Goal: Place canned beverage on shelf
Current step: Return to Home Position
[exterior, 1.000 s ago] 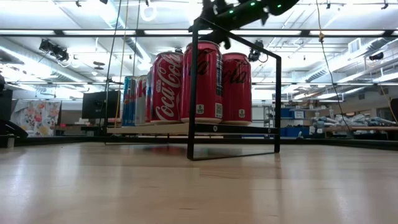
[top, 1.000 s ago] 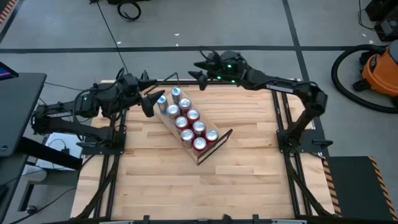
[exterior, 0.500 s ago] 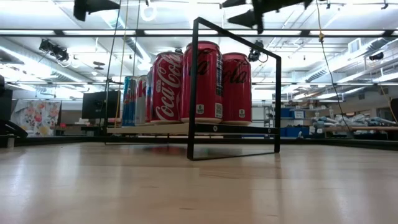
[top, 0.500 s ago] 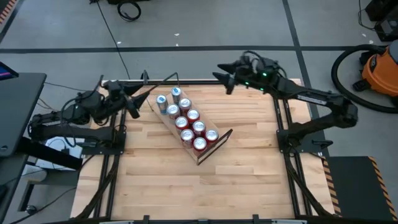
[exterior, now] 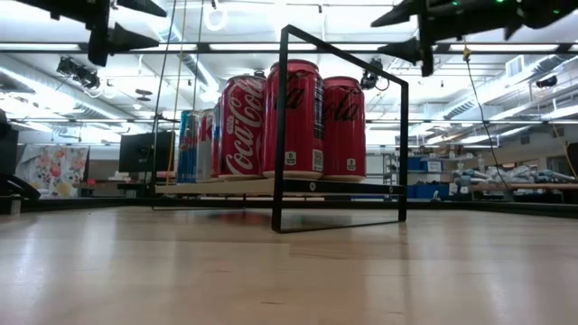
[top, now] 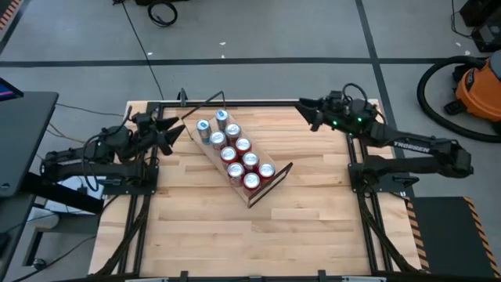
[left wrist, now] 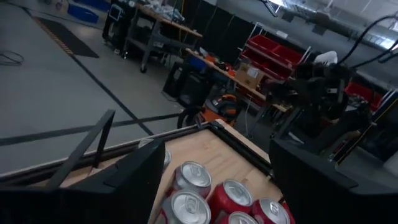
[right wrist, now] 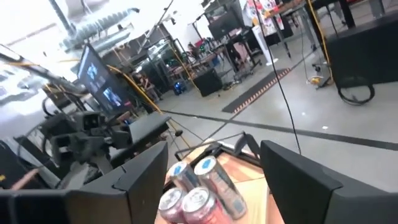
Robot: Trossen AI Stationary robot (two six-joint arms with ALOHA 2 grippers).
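A robotics lab or workshop. Beyond the left gripper (top: pixel 167 131) stand workbenches (left wrist: pixel 163 23) and red parts bins (left wrist: pixel 273 53). Ahead of the right gripper (top: pixel 307 112) glow monitors (right wrist: pixel 99 78), and behind it sits an orange shop vacuum (top: pixel 479 86).

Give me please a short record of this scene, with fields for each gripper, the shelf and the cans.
left gripper: the left gripper is open and empty, left of the shelf, not touching it
right gripper: the right gripper is open and empty, over the table's far right part
shelf: the shelf lies diagonally in the back part of the table, left of centre
cans: ten, upright on the shelf, in two rows of five; blue cans at the end by the left gripper, red cans at the other end
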